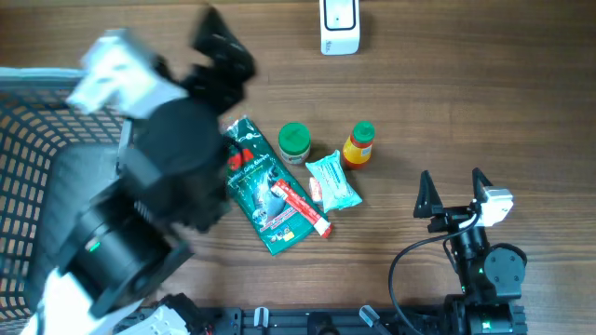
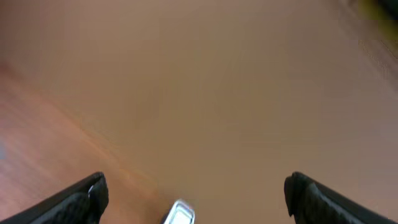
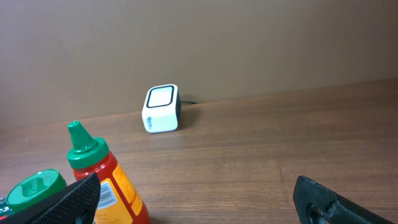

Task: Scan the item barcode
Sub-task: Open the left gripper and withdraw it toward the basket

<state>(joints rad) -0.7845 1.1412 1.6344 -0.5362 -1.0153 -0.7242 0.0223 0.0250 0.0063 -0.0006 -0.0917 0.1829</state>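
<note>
Overhead and wrist views, read from left to right. At the far left we see a black wire basket on the wooden table. The left arm rises beside the basket and over part of it, large and blurred. Its left gripper appears in the left wrist view with its two fingers spread wide and the blurred wall, some table and the white scanner in view between them; it grips nothing.

The items for scanning lie in one cluster at mid-table, none of them held. First comes a green packet, its left edge hidden under the arm. A red tube lies slantwise across its lower right part. Just right of the packet's upper end stands a green-lidded jar. Next is a pale blue sachet, just beside the tube. An orange bottle with a green cap stands upright near the sachet's upper corner.

The white barcode scanner sits at the table's far edge, well apart from the cluster. In the right wrist view its window faces the camera.

At the right, the right gripper rests clear of the cluster, fingers fully parted and empty.
</note>
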